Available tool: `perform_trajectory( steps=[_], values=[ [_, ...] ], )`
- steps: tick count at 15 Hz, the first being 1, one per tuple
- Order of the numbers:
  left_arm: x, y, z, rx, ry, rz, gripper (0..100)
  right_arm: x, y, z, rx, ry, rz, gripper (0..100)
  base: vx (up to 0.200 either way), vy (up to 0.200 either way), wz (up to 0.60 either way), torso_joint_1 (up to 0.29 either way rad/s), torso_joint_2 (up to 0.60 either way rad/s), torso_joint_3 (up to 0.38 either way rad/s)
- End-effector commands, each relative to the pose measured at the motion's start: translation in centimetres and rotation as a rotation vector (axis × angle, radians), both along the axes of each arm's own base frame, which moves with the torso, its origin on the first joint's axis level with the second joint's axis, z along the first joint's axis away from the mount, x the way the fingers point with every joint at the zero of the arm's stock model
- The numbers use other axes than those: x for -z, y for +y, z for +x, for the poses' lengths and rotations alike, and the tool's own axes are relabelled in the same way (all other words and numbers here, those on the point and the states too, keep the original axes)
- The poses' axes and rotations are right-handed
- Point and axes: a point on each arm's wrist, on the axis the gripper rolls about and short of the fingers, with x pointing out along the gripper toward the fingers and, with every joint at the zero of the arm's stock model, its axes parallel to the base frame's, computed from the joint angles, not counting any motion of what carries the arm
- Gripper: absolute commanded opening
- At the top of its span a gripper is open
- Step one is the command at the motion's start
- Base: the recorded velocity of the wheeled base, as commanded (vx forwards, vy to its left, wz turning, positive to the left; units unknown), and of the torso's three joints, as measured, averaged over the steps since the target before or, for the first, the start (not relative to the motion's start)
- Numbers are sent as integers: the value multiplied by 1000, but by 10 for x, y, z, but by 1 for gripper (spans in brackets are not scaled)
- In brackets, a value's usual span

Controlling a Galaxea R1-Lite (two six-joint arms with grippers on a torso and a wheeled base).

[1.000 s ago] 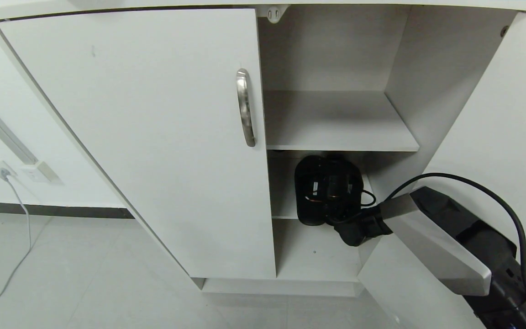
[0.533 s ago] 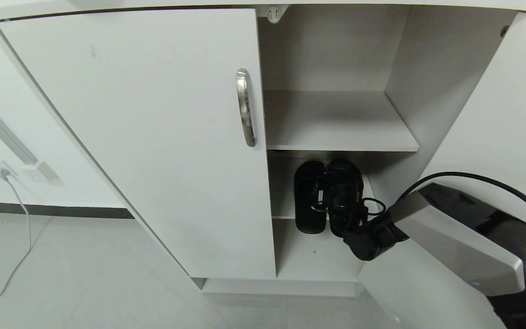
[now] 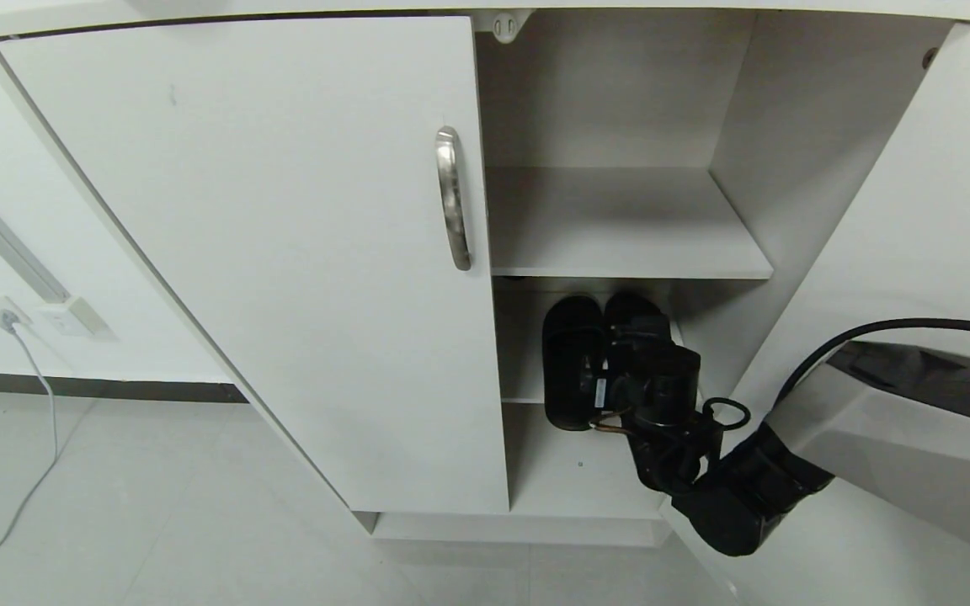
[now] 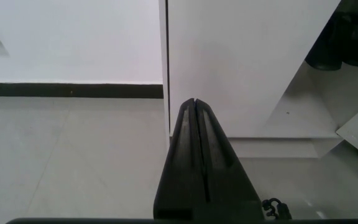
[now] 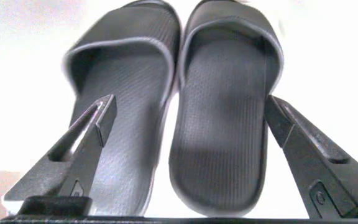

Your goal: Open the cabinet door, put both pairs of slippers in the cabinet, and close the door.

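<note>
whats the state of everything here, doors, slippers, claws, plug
left cabinet door, closed
right cabinet door, swung open
pair of black slippers, side by side on the lower shelf, not gripped
right claw, open, at the slippers' heels
left claw, shut, holding nothing
wall plug, plugged in

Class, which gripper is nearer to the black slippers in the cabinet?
Right. The right gripper, open, is right in front of the slippers' heels. The left gripper, shut, is over the floor outside the cabinet, facing the closed door.
</note>
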Motion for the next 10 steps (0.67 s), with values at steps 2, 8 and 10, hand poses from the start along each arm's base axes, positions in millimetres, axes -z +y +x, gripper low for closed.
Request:
perform_trajectory(
  steps=[2, 8, 10],
  values=[
    [0, 0, 0, 0, 1, -1, 0, -1, 1, -22, -31, 1, -2, 100, 0, 0, 0, 0, 0, 0],
    [0, 0, 0, 1, 1, -2, 0, -1, 4, -25, -36, 2, -4, 100, -67, 0, 0, 3, 1, 0],
    [0, 0, 0, 1, 1, -2, 0, 1, 7, -27, -45, 5, -7, 100, -200, 0, 0, 2, 5, 2]
  ],
)
